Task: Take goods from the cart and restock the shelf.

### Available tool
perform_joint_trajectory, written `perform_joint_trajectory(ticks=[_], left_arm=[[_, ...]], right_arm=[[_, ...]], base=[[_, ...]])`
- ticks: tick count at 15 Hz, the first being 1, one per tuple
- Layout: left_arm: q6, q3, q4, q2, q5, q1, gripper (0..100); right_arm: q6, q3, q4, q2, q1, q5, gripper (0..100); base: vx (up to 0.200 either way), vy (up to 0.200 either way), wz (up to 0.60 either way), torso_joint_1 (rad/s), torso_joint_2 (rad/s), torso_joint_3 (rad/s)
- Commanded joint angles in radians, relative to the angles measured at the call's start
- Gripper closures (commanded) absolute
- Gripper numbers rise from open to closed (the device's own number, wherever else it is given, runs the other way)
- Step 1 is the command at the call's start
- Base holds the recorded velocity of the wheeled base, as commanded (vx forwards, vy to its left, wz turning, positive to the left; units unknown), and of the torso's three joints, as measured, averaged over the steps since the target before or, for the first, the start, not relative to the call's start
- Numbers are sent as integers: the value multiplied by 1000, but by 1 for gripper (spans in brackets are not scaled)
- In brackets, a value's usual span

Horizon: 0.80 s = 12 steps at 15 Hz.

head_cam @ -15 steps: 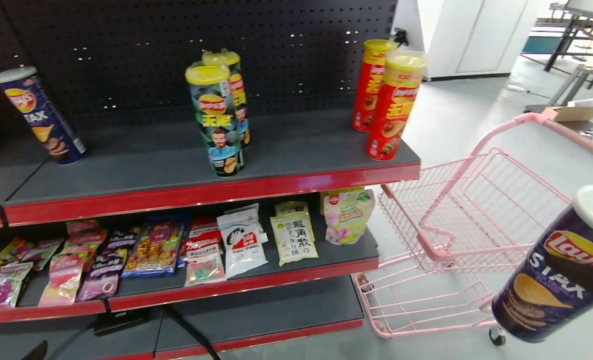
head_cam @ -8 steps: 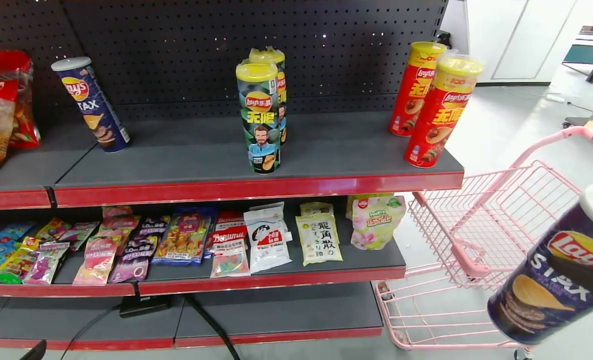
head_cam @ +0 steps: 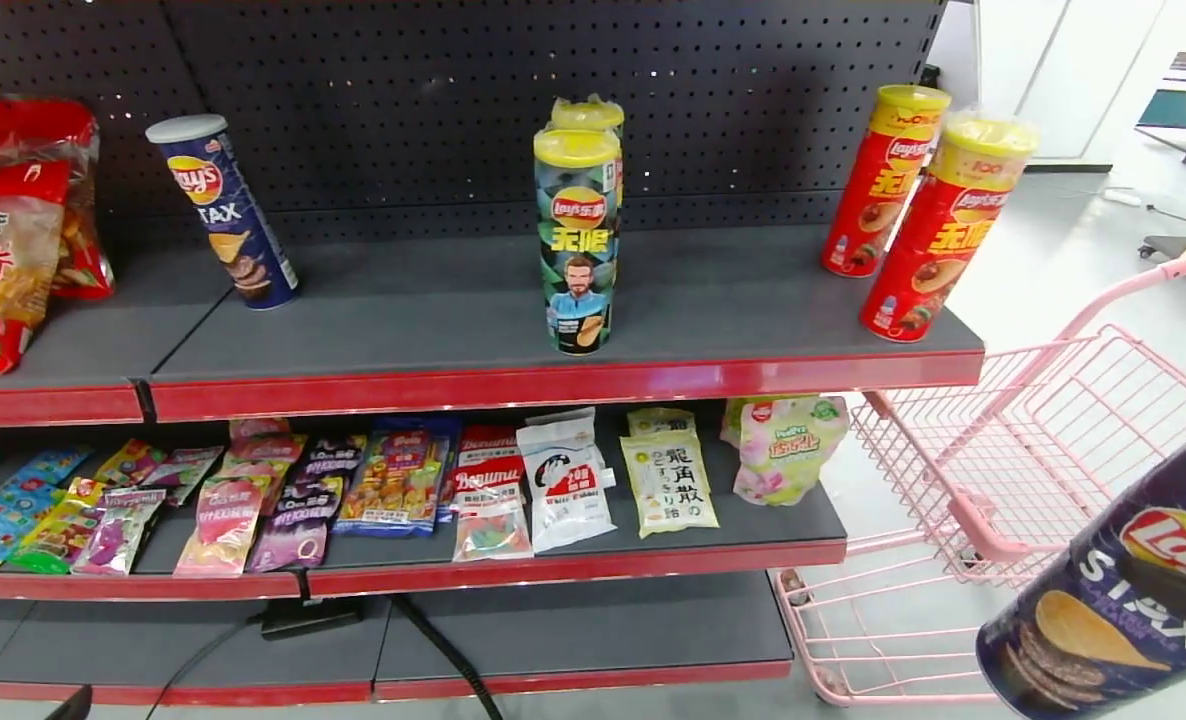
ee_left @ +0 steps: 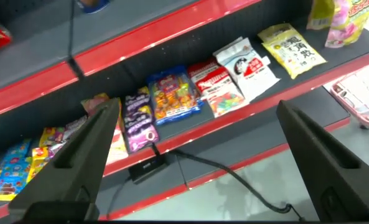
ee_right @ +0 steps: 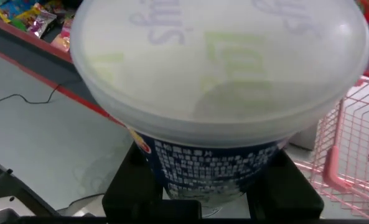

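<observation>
Navy chip can is gripped, tilted, by the clamped jaws of the right gripper beside the pink cart, well apart from the shelf. The left gripper is spread wide, empty. If released tilted, the can could be toppled, or the matching can knocked.

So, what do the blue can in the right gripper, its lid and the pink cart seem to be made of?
Blue can: probably a cardboard tube with a printed wrap; it has a slight sheen.
Lid: whitish translucent plastic; faint lettering shows through it.
Pink cart: thin wire grid on thicker bars, likely coated metal, smooth and even pink.
</observation>
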Motion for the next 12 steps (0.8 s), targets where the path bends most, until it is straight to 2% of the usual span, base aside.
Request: perform_joint_trajectory(ticks=[1, 3, 6, 12], left_arm=[[0, 0, 1, -2, 0, 0, 0], [0, 1, 1, -2, 0, 0, 0], [0, 4, 1, -2, 0, 0, 0], [0, 4, -1, 0, 0, 0, 0]], right_arm=[[4, 13, -1, -35, 3, 28, 100], [16, 19, 0, -51, 1, 109, 100], [16, 13, 0, -52, 1, 114, 100], [16, -18, 0, -32, 29, 120, 100]], base=[[0, 200, 0, 2, 2, 7], [0, 200, 0, 10, 7, 0], [0, 200, 0, 2, 1, 1], [0, 0, 0, 0, 0, 0]])
